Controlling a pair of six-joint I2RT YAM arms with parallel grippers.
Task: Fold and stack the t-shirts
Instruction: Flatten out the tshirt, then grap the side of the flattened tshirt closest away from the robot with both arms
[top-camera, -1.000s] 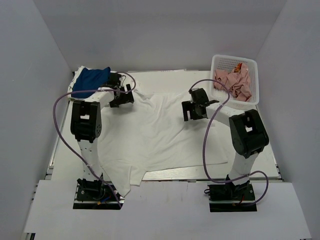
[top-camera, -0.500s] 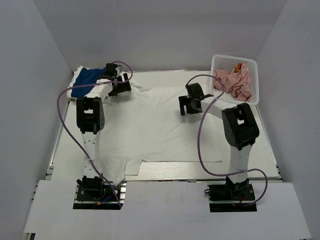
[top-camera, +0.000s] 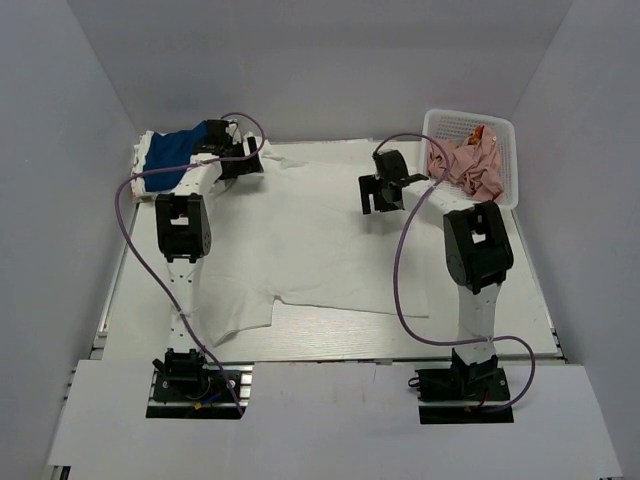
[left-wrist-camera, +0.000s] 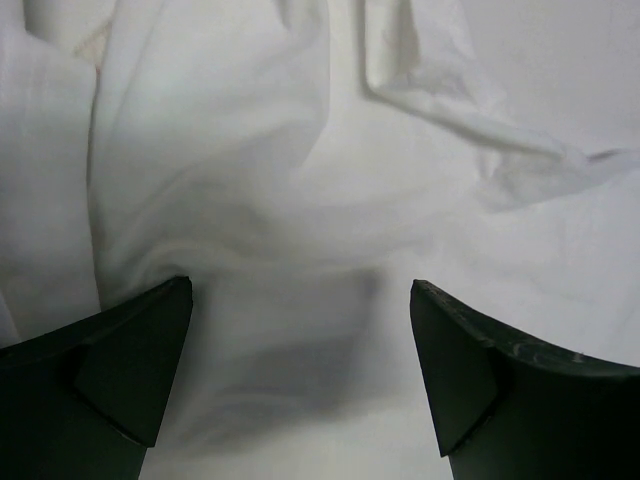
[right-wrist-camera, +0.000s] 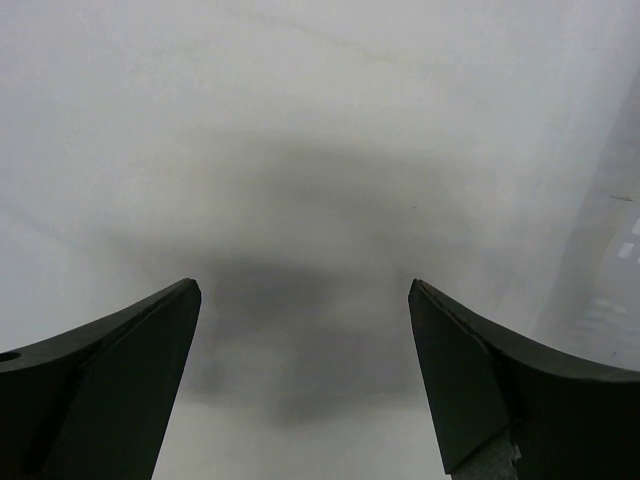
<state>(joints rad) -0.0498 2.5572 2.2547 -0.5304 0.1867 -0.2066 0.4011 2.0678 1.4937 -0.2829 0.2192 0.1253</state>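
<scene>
Top: white shirt (top-camera: 300, 250) lies spread flat; L gripper (top-camera: 238, 166) is over its far-left corner, blue shirt (top-camera: 170, 150) just to its left; R gripper (top-camera: 383, 195) is over the far-right part. L wrist: jaws wide, nothing held, rumpled cloth below (folds ahead). R wrist: jaws wide, empty, smooth cloth beneath.

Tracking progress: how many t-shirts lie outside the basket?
2 for sure: the white t-shirt spread across mid-table, and the blue t-shirt at the far-left corner. The white cloth edges under the blue one may be more shirts, mostly hidden.
</scene>
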